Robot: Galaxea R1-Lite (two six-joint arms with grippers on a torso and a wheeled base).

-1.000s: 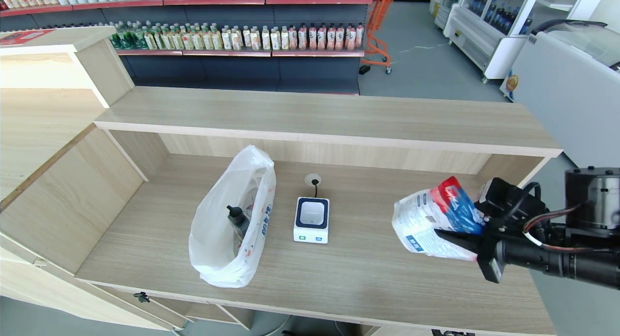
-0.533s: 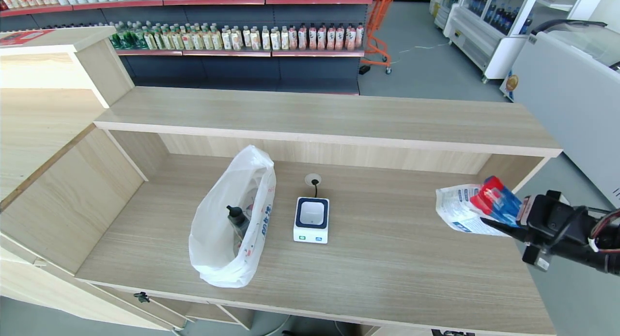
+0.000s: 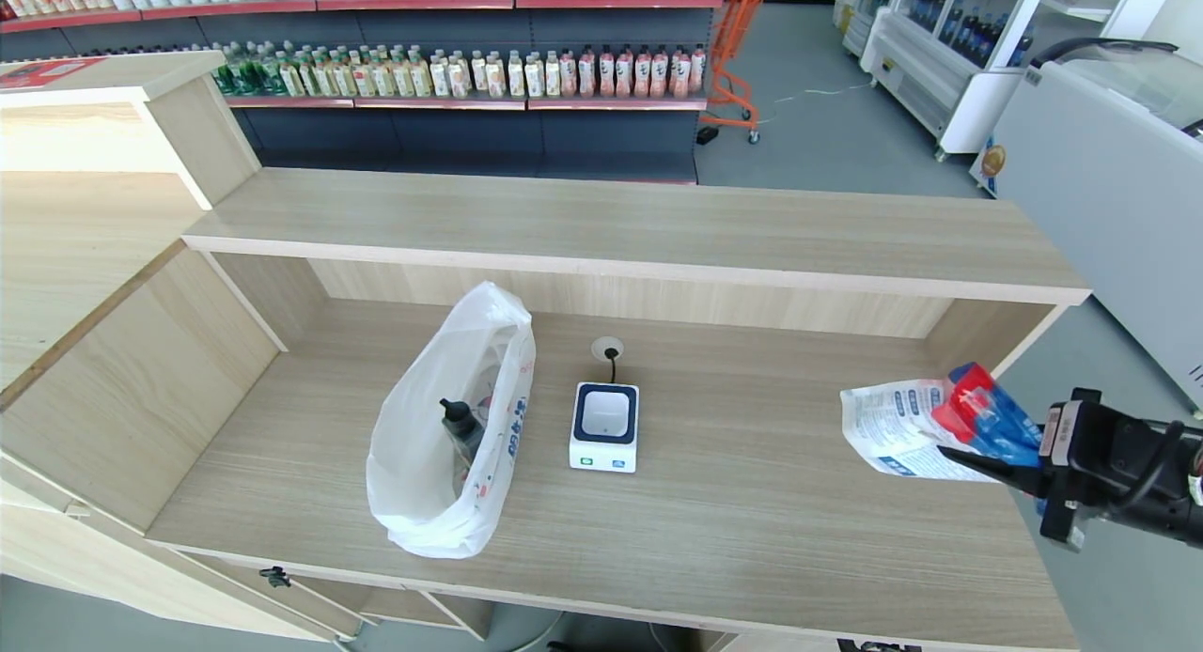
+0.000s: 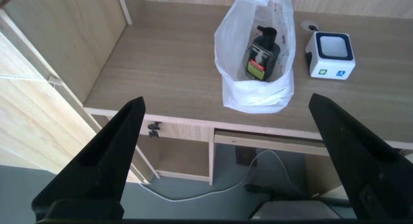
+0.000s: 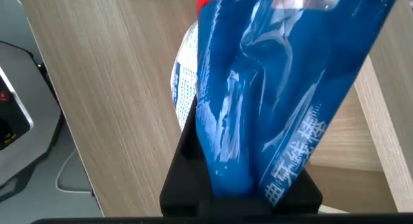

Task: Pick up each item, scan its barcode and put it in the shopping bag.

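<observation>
Looked across a shop: at 12 o'clock saw long shelves of bottles (image 3: pixel 451 74), at 1 o'clock an orange cart (image 3: pixel 738 60), at 2 o'clock white freezers (image 3: pixel 1109 163). Nearer, found a pale wooden counter (image 3: pixel 733 530) with a raised ledge along its far side.

Began at the left. Found the left gripper (image 4: pixel 227 102) off the counter's near edge, on the 6 o'clock side of the shopping bag, jaws spread wide with nothing between them. Saw the shopping bag (image 3: pixel 423 473) standing on the counter at 9 o'clock from the scanner, near it but apart, mouth open. Noted inside it a dark pump bottle (image 3: pixel 460 426), upright.

Saw the scanner (image 3: pixel 604 426) near the counter's middle, white, with a dark-rimmed window facing up and a cable running to a round hole (image 3: pixel 607 349) at 12 o'clock.

Found the packet (image 3: pixel 902 426) well apart at 3 o'clock from the scanner, close to the counter's right edge, with its white printed end pointing toward 9 o'clock and its blue and red end toward 3 o'clock. Saw it held up, not touching the counter. Found the right gripper (image 3: pixel 996 445) at 3 o'clock of the packet, jaws clamped on the blue end. Saw in the right wrist view the blue film pinched between black fingers (image 5: pixel 187 156).
</observation>
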